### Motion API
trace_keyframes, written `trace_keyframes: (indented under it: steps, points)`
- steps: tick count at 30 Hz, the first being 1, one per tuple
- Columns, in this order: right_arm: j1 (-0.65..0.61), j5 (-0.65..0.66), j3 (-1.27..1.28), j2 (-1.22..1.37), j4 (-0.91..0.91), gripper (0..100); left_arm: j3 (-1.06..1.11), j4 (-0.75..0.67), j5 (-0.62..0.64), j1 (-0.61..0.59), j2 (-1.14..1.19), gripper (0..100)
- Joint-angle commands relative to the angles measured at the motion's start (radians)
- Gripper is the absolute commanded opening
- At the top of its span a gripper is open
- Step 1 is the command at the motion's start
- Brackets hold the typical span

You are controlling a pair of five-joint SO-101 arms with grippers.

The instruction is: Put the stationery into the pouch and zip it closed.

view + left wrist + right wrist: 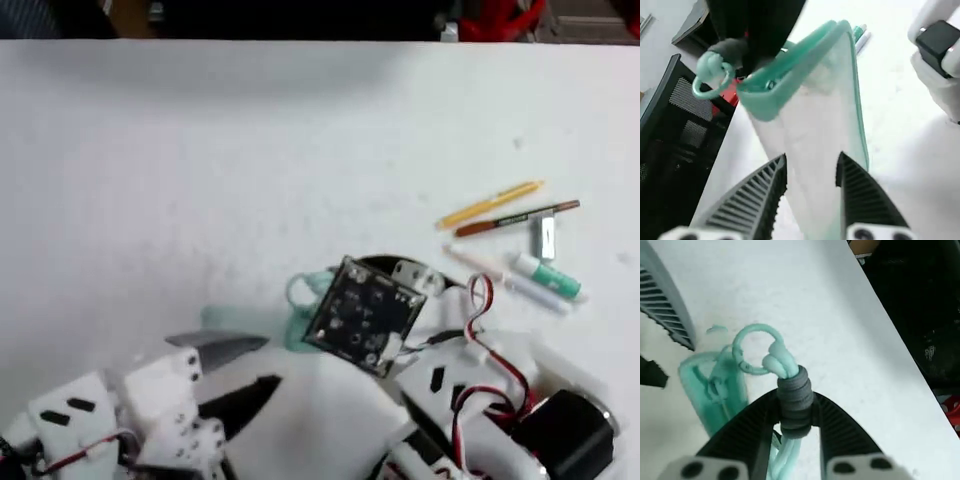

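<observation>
A teal, see-through pouch point(300, 325) lies near the table's front, between the two arms. In the left wrist view the pouch point(815, 115) runs between the fingers of my left gripper point(810, 185), which stands open around its lower end. My right gripper point(796, 405) is shut on the grey-wrapped zipper pull point(794, 400), which carries a teal ring point(756, 350). From above, the right arm's camera board point(365, 312) hides those fingers. To the right lie a yellow pen point(490, 204), a brown pen point(516, 218), a white and teal marker point(545, 275) and a small silver clip point(546, 236).
The white table point(200, 150) stretches wide to the back and left. Its far edge point(300, 40) meets dark clutter and a red object point(500, 18). A black mesh item point(670, 125) stands beyond the table in the left wrist view.
</observation>
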Motion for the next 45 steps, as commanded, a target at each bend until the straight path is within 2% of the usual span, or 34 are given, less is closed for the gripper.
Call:
trace_keyframes:
  steps: [1,4,9,14,18,21,23,27,31,35,38,42,45]
  points:
    - [0.015,-0.008,0.009,-0.018,0.007,1.9,-0.005,0.014,0.014,0.027,-0.008,21]
    - [-0.045,-0.002,0.081,-0.044,0.007,1.9,-0.014,0.014,0.074,0.027,0.027,24]
    - [-0.202,-0.002,0.252,-0.110,0.007,1.9,-0.015,0.018,0.075,0.033,0.053,25]
    - [-0.217,0.000,0.331,-0.186,0.007,1.9,-0.146,0.127,0.068,0.016,0.053,25]
    - [-0.254,0.006,0.361,-0.203,0.007,1.9,-0.204,0.100,-0.026,-0.087,0.059,25]
    - [-0.326,0.009,0.371,-0.199,0.007,1.9,-0.140,0.018,-0.081,-0.151,0.061,25]
    - [-0.369,0.006,0.371,-0.199,0.007,1.9,-0.081,-0.017,-0.109,-0.153,0.061,26]
    - [-0.389,0.012,0.371,-0.199,0.007,1.9,-0.008,-0.066,-0.126,-0.101,0.061,28]
    - [-0.390,0.015,0.371,-0.197,0.007,1.9,-0.005,-0.051,-0.196,-0.028,0.061,28]
    - [-0.390,0.064,0.370,-0.197,0.005,1.9,0.000,-0.051,-0.210,0.036,0.061,28]
    - [-0.386,0.084,0.364,-0.163,-0.002,1.9,0.000,-0.028,-0.198,0.111,0.059,28]
    - [-0.386,0.084,0.348,-0.076,-0.056,1.9,0.012,-0.020,-0.107,0.255,0.059,28]
    - [-0.386,0.083,0.252,-0.044,-0.035,1.9,0.035,-0.015,-0.095,0.274,0.059,28]
